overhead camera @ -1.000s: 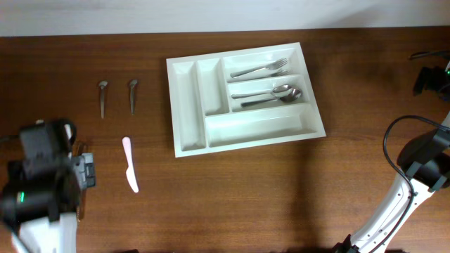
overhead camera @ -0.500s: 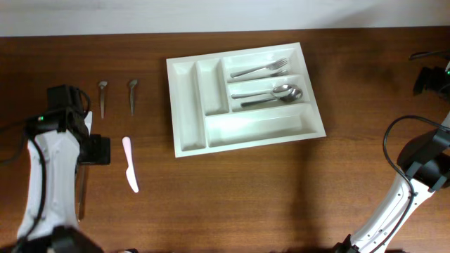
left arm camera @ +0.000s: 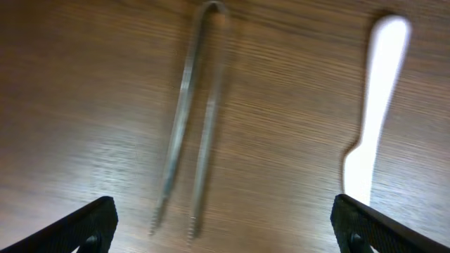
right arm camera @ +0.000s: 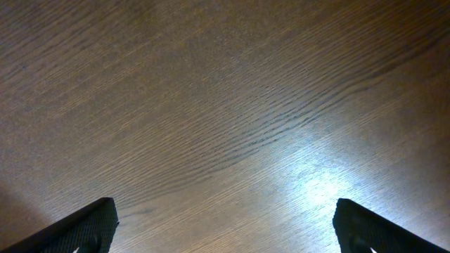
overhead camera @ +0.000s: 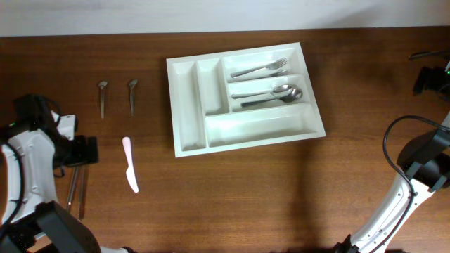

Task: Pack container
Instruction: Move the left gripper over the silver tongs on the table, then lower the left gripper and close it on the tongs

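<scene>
The white five-compartment container (overhead camera: 190, 130) lies at the table's middle. A fork (overhead camera: 260, 69) lies in its top long slot and two spoons (overhead camera: 271, 95) in the middle one. Two small spoons (overhead camera: 103, 97) (overhead camera: 132, 95), a white plastic knife (overhead camera: 130, 169) and metal tongs (overhead camera: 77, 191) lie on the wood to its left. My left gripper (left arm camera: 225, 235) is open and empty above the tongs' (left arm camera: 190, 126) closed end, with the knife (left arm camera: 373, 105) to its right. My right gripper (right arm camera: 225, 232) is open over bare wood.
The left arm (overhead camera: 39, 144) stands at the table's left edge, beside the tongs. The right arm (overhead camera: 418, 165) stands at the far right with a black cable looped above it. A pale wall runs along the table's back edge.
The left arm has swung from the lower left corner up and then back left, uncovering the tongs. The right arm and the cutlery have not moved.
</scene>
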{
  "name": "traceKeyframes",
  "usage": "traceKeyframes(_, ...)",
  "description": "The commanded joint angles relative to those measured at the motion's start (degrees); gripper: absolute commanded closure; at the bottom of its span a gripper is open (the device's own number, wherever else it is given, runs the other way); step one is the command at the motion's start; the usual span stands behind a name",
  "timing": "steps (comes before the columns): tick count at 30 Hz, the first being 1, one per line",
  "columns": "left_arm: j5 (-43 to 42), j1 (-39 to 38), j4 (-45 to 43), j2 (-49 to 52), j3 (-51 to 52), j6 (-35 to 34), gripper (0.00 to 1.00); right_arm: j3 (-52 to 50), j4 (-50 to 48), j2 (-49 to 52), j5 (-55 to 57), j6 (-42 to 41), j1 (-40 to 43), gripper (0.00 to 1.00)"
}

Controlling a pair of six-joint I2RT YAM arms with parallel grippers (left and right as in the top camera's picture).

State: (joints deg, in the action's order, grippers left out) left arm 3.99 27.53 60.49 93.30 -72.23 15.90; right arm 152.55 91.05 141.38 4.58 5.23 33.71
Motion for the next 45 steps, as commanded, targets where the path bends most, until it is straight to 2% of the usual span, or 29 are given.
traceKeyframes(1,3.0,2.7,-2.4,0.0,-0.7,2.4,0.01,-0.4,-0.1,-0.2,-0.3,0.5,0.1,0.01)
traceKeyframes(7,2.9,3.7,-3.5,0.6,-0.7,2.4,0.01,-0.4,-0.1,-0.2,-0.3,0.5,0.1,0.01)
traceKeyframes(18,1.8,3.7,-3.1,8.2,-0.7,3.4,0.01,-0.4,-0.1,-0.2,-0.3,0.5,0.1,0.01)
traceKeyframes(27,-0.5,3.7,-4.1,9.7,-0.7,13.0,0.01,-0.4,-0.1,-0.2,-0.3,0.5,0.1,0.01)
traceKeyframes(45,-0.7,3.7,-8.7,15.6,-0.6,13.4,0.01,-0.4,-0.1,-0.2,-0.3,0.5,0.1,0.01)
